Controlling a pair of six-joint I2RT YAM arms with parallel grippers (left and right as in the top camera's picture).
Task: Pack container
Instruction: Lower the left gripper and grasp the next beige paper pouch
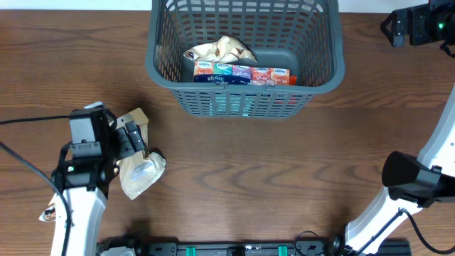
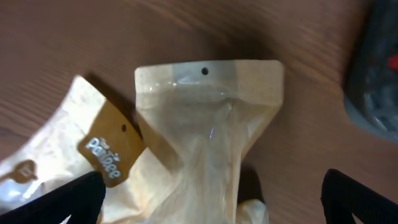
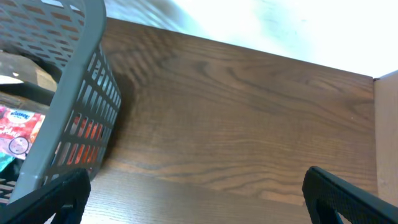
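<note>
The container point(image 1: 245, 60), a dark grey lattice basket, stands at the table's far middle. It holds a crumpled snack packet point(image 1: 222, 50) and a row of tissue packs point(image 1: 242, 73). Two tan pouches lie at the left, one point(image 1: 140, 118) farther back and one point(image 1: 142, 175) nearer. My left gripper point(image 1: 138, 142) hangs open over them. In the left wrist view its fingers point(image 2: 68, 202) straddle the windowed pouch point(image 2: 208, 118), with the brown-labelled pouch point(image 2: 93, 149) to its left. My right gripper point(image 1: 391, 28) is open at the far right, empty, beside the container wall point(image 3: 74, 93).
The end of the brown-labelled pouch shows by the left arm. The right arm's lower link point(image 1: 412, 178) stands at the near right. Bare wood table point(image 1: 284, 163) stretches between the basket and the front edge. A pale box edge point(image 3: 387, 137) shows on the right.
</note>
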